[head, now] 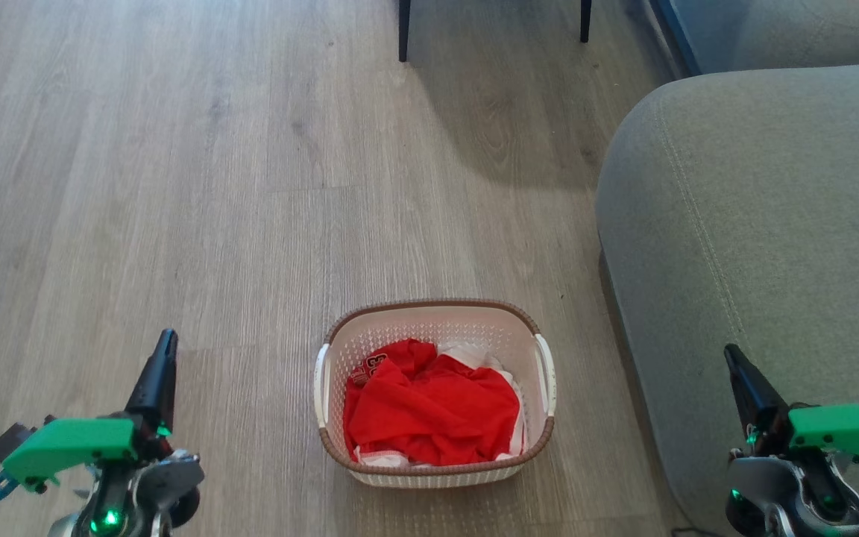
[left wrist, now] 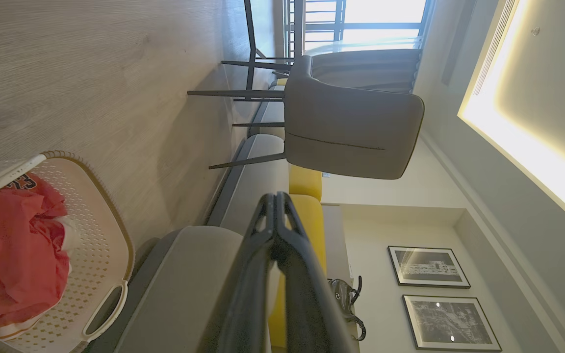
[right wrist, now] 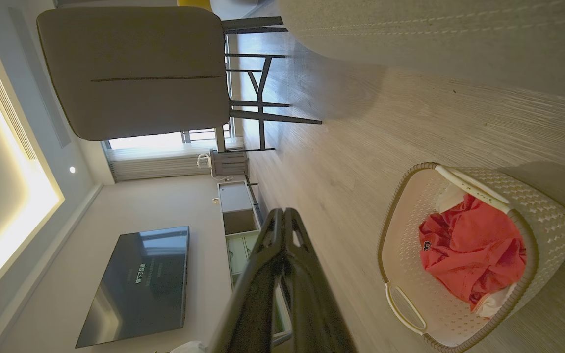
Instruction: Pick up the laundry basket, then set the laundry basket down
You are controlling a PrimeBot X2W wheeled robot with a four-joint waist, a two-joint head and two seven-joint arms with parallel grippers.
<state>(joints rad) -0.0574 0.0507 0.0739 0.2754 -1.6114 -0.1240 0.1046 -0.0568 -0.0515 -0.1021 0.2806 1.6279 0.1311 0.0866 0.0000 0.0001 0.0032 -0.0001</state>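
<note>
Left fingers (head: 166, 344) and right fingers (head: 733, 359), both pairs pressed together at the tips and holding nothing, point forward at the near edge of the head view, one on either side of the laundry basket (head: 429, 328) and well apart from it. The cream basket, perforated and trimmed with a brown braided rim, stands upright on the wooden floor (head: 176, 186) between them, close beside a grey sofa (head: 757, 224) on the robot's right. A white handle (head: 320, 384) shows on its left side and another (head: 546, 373) on its right. Inside lies a crumpled red shirt (head: 429, 410) over a white cloth (head: 474, 354). Dark numerals on the shirt appear to read 23 (left wrist: 25, 181) in the left wrist view. Farther off, two dark chair legs (head: 403, 30) stand on the floor; the left wrist view shows the grey chair (left wrist: 351, 132) they carry, with a yellow cushion (left wrist: 307, 181) and two framed black-and-white pictures (left wrist: 427, 267) on the wall. The right wrist view shows a wall-mounted television (right wrist: 140, 279), its on-screen writing too small to read.
</note>
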